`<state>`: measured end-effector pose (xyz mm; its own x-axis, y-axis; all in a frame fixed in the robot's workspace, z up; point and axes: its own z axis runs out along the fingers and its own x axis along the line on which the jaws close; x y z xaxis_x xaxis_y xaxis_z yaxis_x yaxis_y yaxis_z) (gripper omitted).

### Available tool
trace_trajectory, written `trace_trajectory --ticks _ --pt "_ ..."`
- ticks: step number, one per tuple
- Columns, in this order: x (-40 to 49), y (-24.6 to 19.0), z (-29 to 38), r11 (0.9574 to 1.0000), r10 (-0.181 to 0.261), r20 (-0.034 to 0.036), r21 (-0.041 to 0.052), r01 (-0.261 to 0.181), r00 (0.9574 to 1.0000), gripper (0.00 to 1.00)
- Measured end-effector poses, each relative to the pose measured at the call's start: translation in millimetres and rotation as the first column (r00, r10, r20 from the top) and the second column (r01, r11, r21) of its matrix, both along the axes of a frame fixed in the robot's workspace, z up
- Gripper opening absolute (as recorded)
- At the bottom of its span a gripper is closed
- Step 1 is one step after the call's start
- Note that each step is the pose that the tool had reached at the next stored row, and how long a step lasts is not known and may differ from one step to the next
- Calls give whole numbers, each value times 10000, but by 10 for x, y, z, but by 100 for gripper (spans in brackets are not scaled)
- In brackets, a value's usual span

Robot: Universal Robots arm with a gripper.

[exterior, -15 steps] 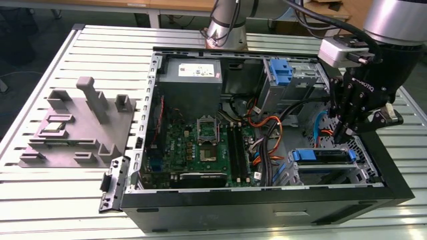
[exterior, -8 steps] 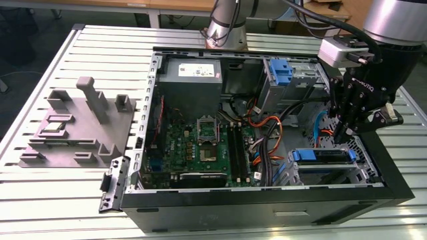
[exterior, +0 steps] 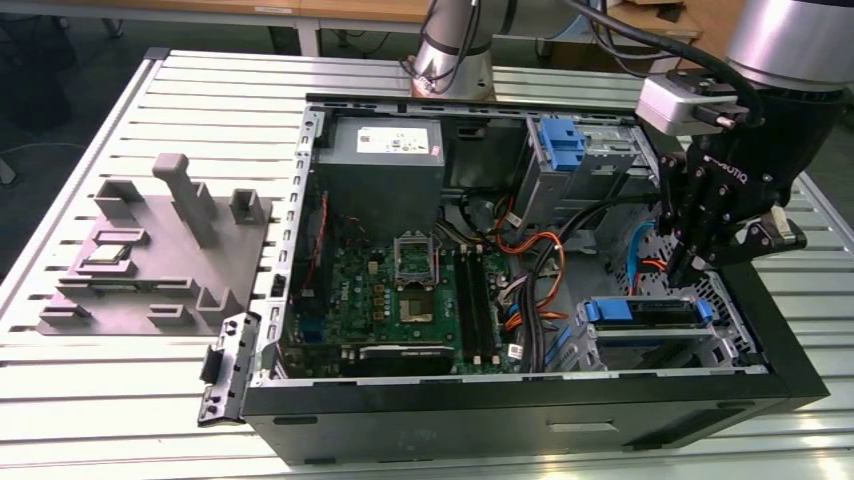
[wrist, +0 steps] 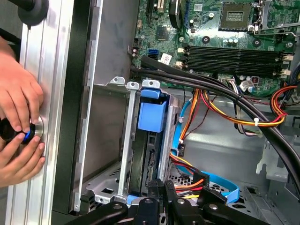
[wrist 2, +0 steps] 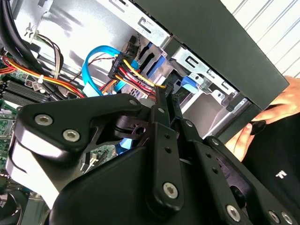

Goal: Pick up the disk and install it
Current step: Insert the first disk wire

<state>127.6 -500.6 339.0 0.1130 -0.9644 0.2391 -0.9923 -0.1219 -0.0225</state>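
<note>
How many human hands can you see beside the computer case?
2. In the first wrist view, one hand and another hand meet around a button on the table just outside the case.

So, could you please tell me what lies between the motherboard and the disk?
A bundle of loose cables, orange, red, black and blue, runs between the motherboard and the disk, as the exterior view shows.

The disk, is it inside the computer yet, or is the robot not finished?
Looks done: the disk with its blue rails sits inside the metal cage in the open case. In hand: the pincer hangs just over that cage; I cannot tell if it grips anything. Left: the black plug on the coloured wires, apparently not joined to the disk.
</note>
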Motion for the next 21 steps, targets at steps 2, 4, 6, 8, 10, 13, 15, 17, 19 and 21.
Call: trace_trajectory --ticks 2,4,6,8,10,13,15,17,19,21 --pt "-1 -10 -3 10000 -28 2 62 28 10000 17" --pt "0 -23 -7 9999 -47 4 162 47 10000 17" --pt "0 -45 -15 9997 -53 13 243 53 10000 17" --pt "-1 -57 -23 9997 -56 50 252 55 10000 17" --pt "-19 -58 -24 9997 -55 123 250 52 9999 17" --pt "-47 -60 -32 9996 -124 185 252 119 9998 17" --pt "-47 -59 -39 9988 -430 188 249 425 9989 17" --pt "-48 -59 -50 9965 -806 188 250 802 9966 17" --pt "-47 -59 -53 9936 -1106 189 247 1101 9937 17" --pt "-47 -64 -55 9933 -1129 188 256 1124 9934 17"
